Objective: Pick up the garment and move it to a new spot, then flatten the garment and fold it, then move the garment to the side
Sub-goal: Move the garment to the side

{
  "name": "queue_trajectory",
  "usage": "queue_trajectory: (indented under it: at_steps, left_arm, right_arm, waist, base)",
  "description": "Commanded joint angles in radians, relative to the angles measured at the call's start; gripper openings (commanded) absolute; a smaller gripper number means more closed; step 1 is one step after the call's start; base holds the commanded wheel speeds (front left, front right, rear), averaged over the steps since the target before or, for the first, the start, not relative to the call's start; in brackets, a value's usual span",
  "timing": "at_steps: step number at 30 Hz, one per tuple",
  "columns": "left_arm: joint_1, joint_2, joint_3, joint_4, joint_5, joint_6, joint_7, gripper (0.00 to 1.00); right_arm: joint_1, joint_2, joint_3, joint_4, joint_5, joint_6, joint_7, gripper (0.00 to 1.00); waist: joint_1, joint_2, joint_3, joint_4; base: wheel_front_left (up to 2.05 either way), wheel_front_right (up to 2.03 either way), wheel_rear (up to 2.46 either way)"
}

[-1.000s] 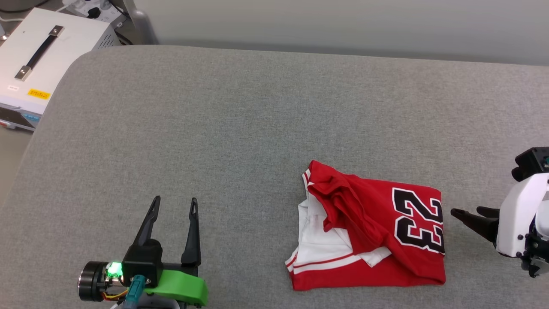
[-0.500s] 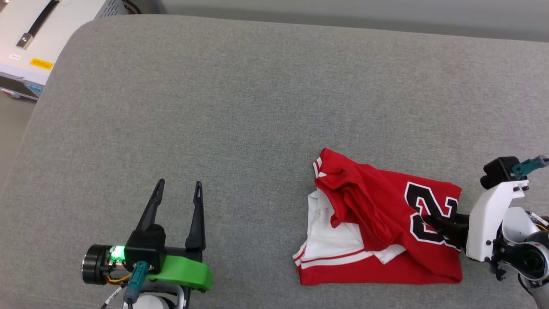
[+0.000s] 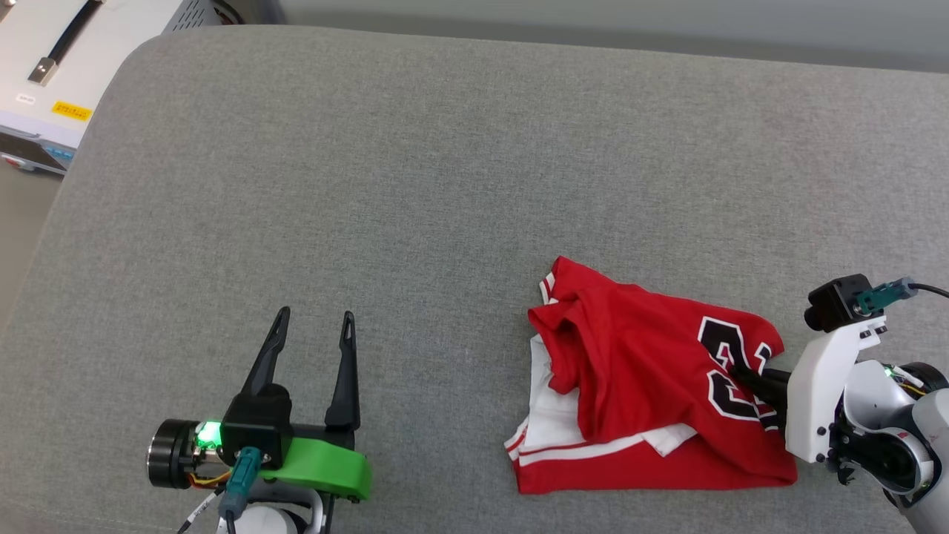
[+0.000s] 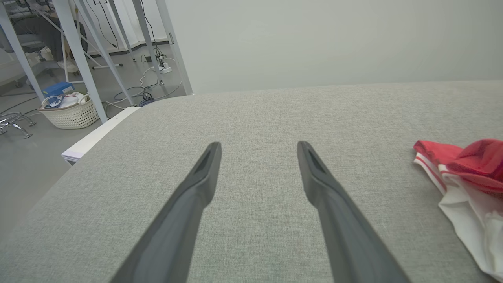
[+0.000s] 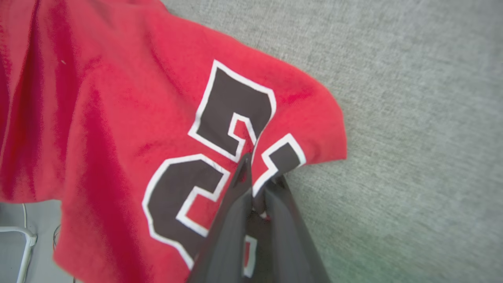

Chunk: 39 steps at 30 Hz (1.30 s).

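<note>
The red soft-fabric T-shirt (image 3: 637,386) carries black white-edged numerals (image 3: 715,334): a 2, then a digit creased and half hidden

Grip point: right gripper (image 5: 260,177) clamped on the garment (image 5: 110,118) at its printed numeral.

The two dark fingers (image 5: 230,232) rose from the bottom edge and met on a pinched fold of red fabric at the garment's edge. There the black, white-outlined numeral (image 5: 232,98) was creased between them. The garment spread up and to the left of the grip, with soft folds along its far-left part. The grey woven surface (image 5: 412,118) extended above and to the right of the garment. Below the garment's lower-left edge, a white curved bar (image 5: 21,236) showed against smooth grey ground. The picture was slightly blurred.
</note>
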Motion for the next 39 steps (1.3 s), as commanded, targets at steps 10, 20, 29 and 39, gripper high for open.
queue_trajectory:
  at_steps: [10, 20, 29, 39]
  left_arm:
    - [0.030, -0.006, 0.013, 0.001, 0.003, 0.001, -0.006, 1.00]
    - [0.034, -0.003, 0.019, -0.020, 0.005, -0.004, -0.006, 1.00]
    - [-0.010, 0.013, 0.023, -0.051, 0.019, -0.008, -0.006, 1.00]
    - [-0.120, 0.030, -0.010, -0.111, 0.040, -0.018, -0.006, 1.00]
  right_arm:
    - [-0.057, -0.103, 0.022, -0.117, -0.085, 0.001, -0.097, 0.00]
    - [-0.088, -0.184, -0.022, -0.184, -0.147, 0.001, -0.086, 0.00]
    - [-0.134, -0.230, -0.091, -0.149, -0.181, 0.001, -0.091, 0.00]
    - [-0.243, -0.386, -0.283, 0.147, -0.275, 0.001, -0.113, 0.00]
  waist:
    - [0.0000, 0.0000, -0.059, -0.076]
    - [0.0000, 0.0000, -0.047, -0.204]
    - [0.0000, 0.0000, 0.051, -0.284]
    - [0.0000, 0.0000, 0.233, -0.234]
  base:
    - [0.00, 0.00, 0.00]
    - [0.00, 0.00, 0.00]
    - [0.00, 0.00, 0.00]
    - [0.00, 0.00, 0.00]
